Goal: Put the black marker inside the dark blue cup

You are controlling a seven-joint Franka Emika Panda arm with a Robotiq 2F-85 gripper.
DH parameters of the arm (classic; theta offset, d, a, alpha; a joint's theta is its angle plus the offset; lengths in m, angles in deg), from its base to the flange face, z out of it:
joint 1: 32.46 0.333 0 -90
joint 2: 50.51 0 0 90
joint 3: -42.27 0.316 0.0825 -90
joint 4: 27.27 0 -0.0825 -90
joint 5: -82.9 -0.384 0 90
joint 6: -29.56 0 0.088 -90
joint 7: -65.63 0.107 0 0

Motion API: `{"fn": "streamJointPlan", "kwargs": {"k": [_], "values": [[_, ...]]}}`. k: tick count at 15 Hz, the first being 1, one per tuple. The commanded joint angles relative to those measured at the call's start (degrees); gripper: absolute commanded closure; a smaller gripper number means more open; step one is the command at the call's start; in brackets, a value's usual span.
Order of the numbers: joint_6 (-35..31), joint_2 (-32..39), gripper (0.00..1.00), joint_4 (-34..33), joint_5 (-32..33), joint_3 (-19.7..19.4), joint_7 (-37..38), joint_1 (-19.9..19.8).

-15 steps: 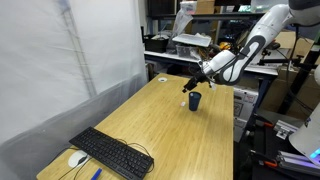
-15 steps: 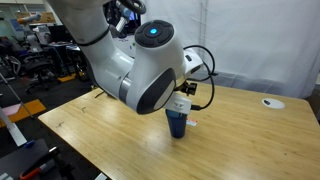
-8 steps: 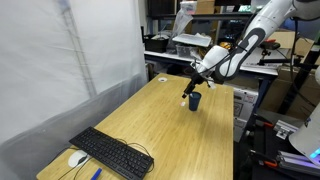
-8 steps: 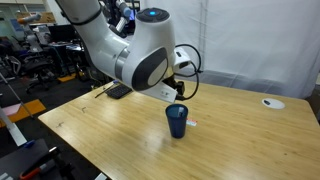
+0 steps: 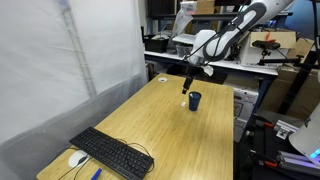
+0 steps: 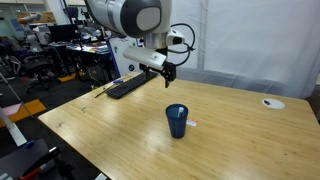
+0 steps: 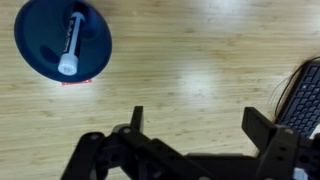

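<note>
1. Across a long, pale wood-grain table in an exterior view: dark blue cup upright near the far end, close to one long edge. Just above and beside it, clear of the rim, the gripper, hung from a white arm angling in from the cluttered side. Too small at this range to tell the spread of its fingers. At the near end, a black keyboard, a white round disc beside it, and a bright blue pen-like object by the table's edge. White curtain along one long side; workbenches, shelves and lab gear beyond the far end.

2. From another angle, in an exterior view: cup standing on bare wood, a small pale-and-red scrap right at its base. Gripper well above the cup and off to one side, pointing down, nothing visible in it. Keyboard far back on the table; a white round disc near a far corner. White curtain behind, desks and office chairs in the open room at one side.

3. Straight down in the wrist view: cup in an upper corner of the frame, the black marker inside it, leaning across the interior with its pale end toward the rim. Gripper at the bottom of the frame, dark fingers spread wide, only bare wood grain between them. Keyboard corner at the side edge.
</note>
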Motion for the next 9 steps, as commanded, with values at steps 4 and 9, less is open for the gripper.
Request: {"fn": "streamJointPlan", "kwargs": {"k": [4, 9], "values": [[17.38, -11.25, 0.0, -5.5, -7.24, -20.08, -0.75, 21.07], [20.51, -11.3, 0.0, -7.3, -6.26, -37.17, -0.95, 38.5]]}}
